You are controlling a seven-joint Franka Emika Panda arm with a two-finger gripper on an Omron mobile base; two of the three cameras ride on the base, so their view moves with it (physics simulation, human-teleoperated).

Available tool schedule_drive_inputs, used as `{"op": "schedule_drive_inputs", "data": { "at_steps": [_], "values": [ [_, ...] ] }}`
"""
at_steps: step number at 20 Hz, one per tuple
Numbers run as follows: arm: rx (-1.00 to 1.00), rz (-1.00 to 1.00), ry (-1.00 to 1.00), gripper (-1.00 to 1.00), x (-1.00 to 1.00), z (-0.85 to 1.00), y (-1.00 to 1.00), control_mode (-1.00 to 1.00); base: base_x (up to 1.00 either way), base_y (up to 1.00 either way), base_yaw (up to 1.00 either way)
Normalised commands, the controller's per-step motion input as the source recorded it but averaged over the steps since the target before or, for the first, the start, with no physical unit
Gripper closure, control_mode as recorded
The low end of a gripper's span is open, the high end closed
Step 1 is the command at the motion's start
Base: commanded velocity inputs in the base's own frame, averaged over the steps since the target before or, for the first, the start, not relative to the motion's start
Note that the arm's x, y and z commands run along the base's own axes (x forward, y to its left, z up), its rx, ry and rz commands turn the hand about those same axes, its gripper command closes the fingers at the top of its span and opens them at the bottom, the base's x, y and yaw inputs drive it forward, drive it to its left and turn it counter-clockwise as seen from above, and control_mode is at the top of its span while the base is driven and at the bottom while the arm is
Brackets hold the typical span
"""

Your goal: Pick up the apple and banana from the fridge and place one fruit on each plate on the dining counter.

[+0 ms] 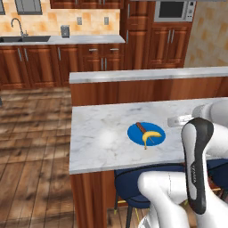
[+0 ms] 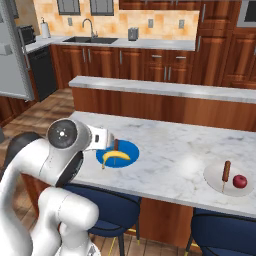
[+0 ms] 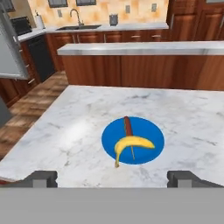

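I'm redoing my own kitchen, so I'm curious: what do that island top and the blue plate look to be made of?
The island top looks like polished marble: white with grey veins and a soft glare. The blue plate is a flat, even bright blue, perhaps glazed ceramic or plastic; the look leaves it open.

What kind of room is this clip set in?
A rendered home kitchen: a sink in the wall counter, a built-in microwave, and a marble dining counter with dark blue stools.

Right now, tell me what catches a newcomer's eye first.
The blue plate near the middle of the marble counter, with the banana lying on it across a brown stick. Farther right, the white plate holds the apple. The gripper hangs open over the near edge.
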Motion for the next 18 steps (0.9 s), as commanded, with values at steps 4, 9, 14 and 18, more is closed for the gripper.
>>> {"op": "schedule_drive_inputs", "data": {
  "at_steps": [4,9,14,18],
  "values": [
    [0.0,-0.09,-0.26,-1.0,-0.77,0.04,0.41,-1.0,0.0,0.0,0.0],
    [-0.01,-0.02,-0.03,-1.0,-0.64,-0.12,0.51,-1.0,0.0,0.0,0.0],
    [-0.02,0.0,0.0,-1.0,-0.55,-0.25,0.42,-1.0,0.0,0.0,0.0],
    [-0.01,0.0,0.0,-1.0,-0.56,-0.29,0.36,-1.0,0.0,0.0,0.0]
  ]
}}
